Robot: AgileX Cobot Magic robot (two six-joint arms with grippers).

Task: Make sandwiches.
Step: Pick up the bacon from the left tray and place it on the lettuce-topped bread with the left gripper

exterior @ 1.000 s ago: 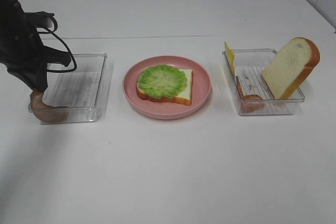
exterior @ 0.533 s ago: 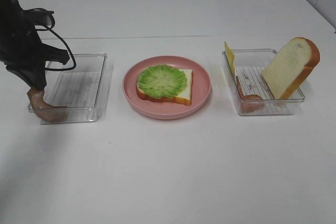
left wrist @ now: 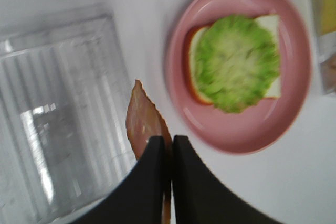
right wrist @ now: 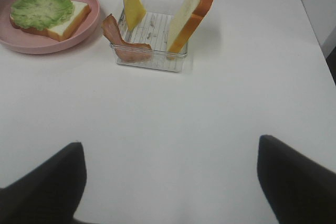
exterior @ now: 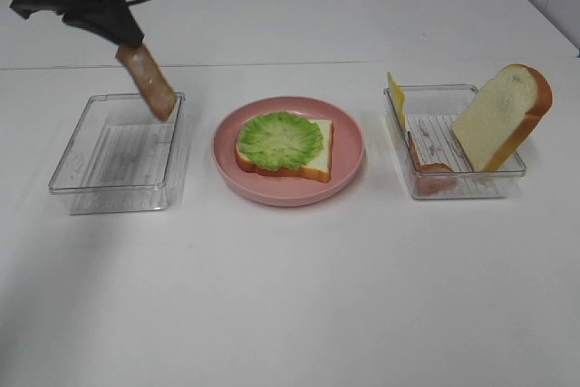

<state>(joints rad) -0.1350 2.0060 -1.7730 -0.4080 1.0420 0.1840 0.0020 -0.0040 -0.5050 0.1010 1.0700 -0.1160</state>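
Observation:
My left gripper (exterior: 128, 46) is shut on a reddish-brown bacon strip (exterior: 148, 82), which hangs in the air over the far edge of the left clear tray (exterior: 74, 166). The left wrist view shows the shut fingers (left wrist: 155, 166) pinching the strip (left wrist: 143, 120) between tray and plate. A bread slice (exterior: 316, 162) topped with a green lettuce leaf (exterior: 279, 140) lies on the pink plate (exterior: 352, 147). My right gripper (right wrist: 170, 182) is open and holds nothing, high over the bare table, short of the right tray (right wrist: 152, 62).
The right tray (exterior: 518, 168) holds an upright bread slice (exterior: 503, 115), a yellow cheese slice (exterior: 396, 97) and another bacon strip (exterior: 432, 172). The left tray has nothing in it. The white table's far edge runs behind the trays.
My left gripper has lifted the bacon strip out of the left tray's near corner, up and toward the far right. The right gripper has stayed still.

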